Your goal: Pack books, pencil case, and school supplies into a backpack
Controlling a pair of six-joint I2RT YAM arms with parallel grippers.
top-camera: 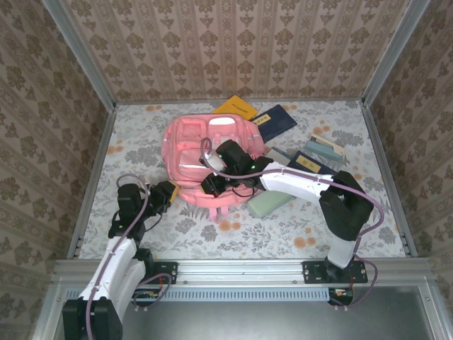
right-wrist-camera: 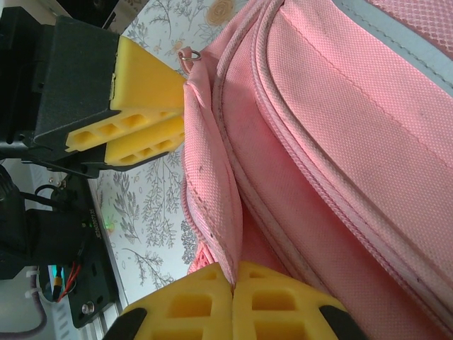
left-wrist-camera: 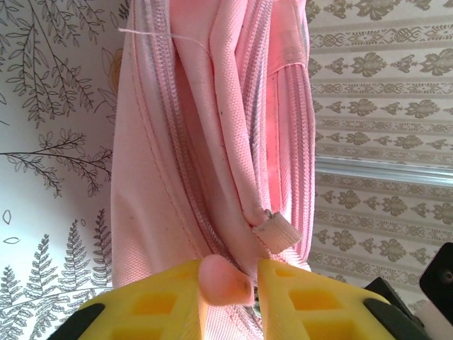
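The pink backpack (top-camera: 192, 142) lies mid-table with its front up. At its near-left rim my left gripper (top-camera: 172, 191) (left-wrist-camera: 228, 273) is part open around a small pink pull tab (left-wrist-camera: 223, 283) beside the zipper. My right gripper (top-camera: 212, 185) (right-wrist-camera: 232, 280) is shut on a fold of the backpack's fabric (right-wrist-camera: 212, 205) at the near edge, close to the left gripper (right-wrist-camera: 180, 106). A yellow-orange book (top-camera: 237, 108) and a navy book (top-camera: 274, 122) lie behind the backpack, with another navy book (top-camera: 309, 164) to the right. The mint-green pencil case (top-camera: 271, 204) sits under my right arm. Teal school supplies (top-camera: 324, 147) lie at the right.
The floral tablecloth (top-camera: 141, 134) is bounded by metal rails (top-camera: 92, 170) and wallpapered walls. My right arm (top-camera: 340, 205) reaches across from the near right. A whitish zipper pull (left-wrist-camera: 276, 231) hangs on the backpack's seam.
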